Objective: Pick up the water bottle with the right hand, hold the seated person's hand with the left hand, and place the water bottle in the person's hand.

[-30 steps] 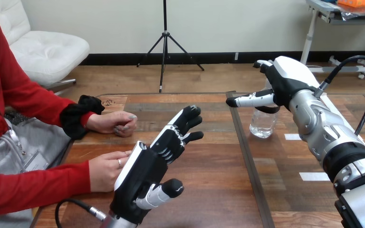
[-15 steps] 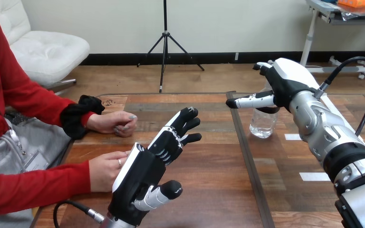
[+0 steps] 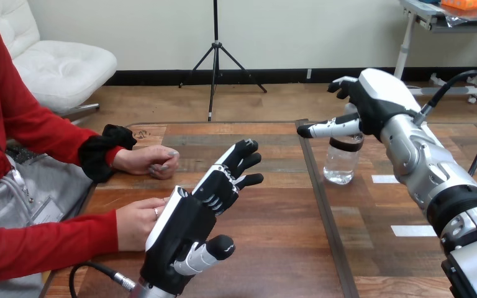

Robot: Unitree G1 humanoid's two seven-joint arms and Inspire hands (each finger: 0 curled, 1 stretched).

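A clear water bottle with a black band round its middle stands upright on the right part of the table. My right hand hovers at the right of its upper part, open, with the thumb stretched out to the left in front of the bottle and nothing in its grasp. My left hand is open at the lower middle, fingers straight and pointing away from me. The person's nearer hand lies on the table right beside its back; I cannot tell whether they touch. The person's farther hand rests as a loose fist on the table.
A dark seam runs front to back between the two wooden table halves, just left of the bottle. Two white tape marks lie on the right half, under my right forearm.
My right hand has risen a little, so the bottle's black band now shows more fully under the thumb. My left hand has drawn back slightly towards me.
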